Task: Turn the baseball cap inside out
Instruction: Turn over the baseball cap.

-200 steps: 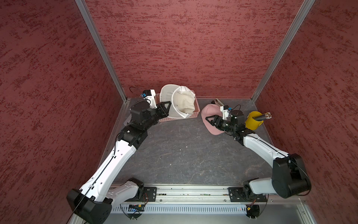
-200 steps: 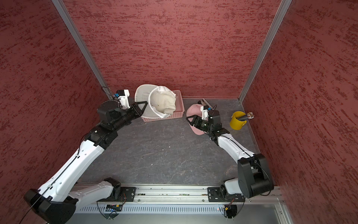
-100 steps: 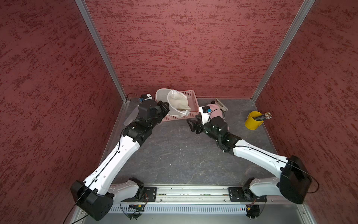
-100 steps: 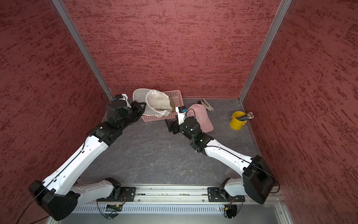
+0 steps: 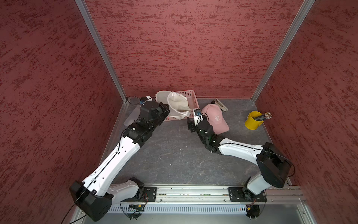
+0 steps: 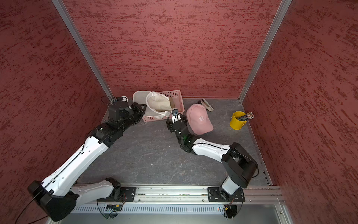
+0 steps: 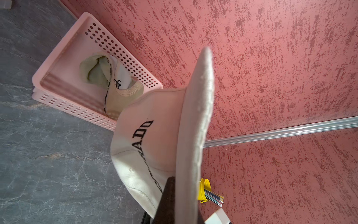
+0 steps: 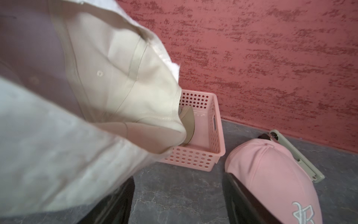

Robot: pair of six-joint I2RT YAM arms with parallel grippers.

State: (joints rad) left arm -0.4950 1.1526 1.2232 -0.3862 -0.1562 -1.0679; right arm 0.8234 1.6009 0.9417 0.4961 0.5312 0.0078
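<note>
The cream baseball cap (image 5: 178, 105) (image 6: 157, 104) hangs over the pink basket. My left gripper (image 5: 164, 110) (image 6: 142, 110) (image 7: 182, 182) is shut on its brim (image 7: 195, 120). Black lettering shows on the crown (image 7: 153, 155) in the left wrist view. The right wrist view shows the crown's seamed side (image 8: 116, 77). My right gripper (image 5: 195, 120) (image 6: 175, 121) (image 8: 178, 194) stands open just below the cap's hanging rear edge. Bare table shows between its fingers, with cap cloth hanging above one finger (image 8: 116, 203).
The pink basket (image 5: 190, 97) (image 6: 177, 97) (image 7: 64, 58) (image 8: 213, 135) holds a beige cap (image 7: 100, 73). A pink cap (image 5: 215, 118) (image 6: 199, 118) (image 8: 271, 174) lies against my right gripper's outer side. Behind it lies a stapler (image 5: 220, 104) (image 8: 296, 155). A yellow pencil cup (image 5: 251, 121) (image 6: 237, 121) stands far right.
My right arm has swung left from the pink cap's far side to beside the cream cap. My left gripper has turned and shifted the cream cap toward it.
</note>
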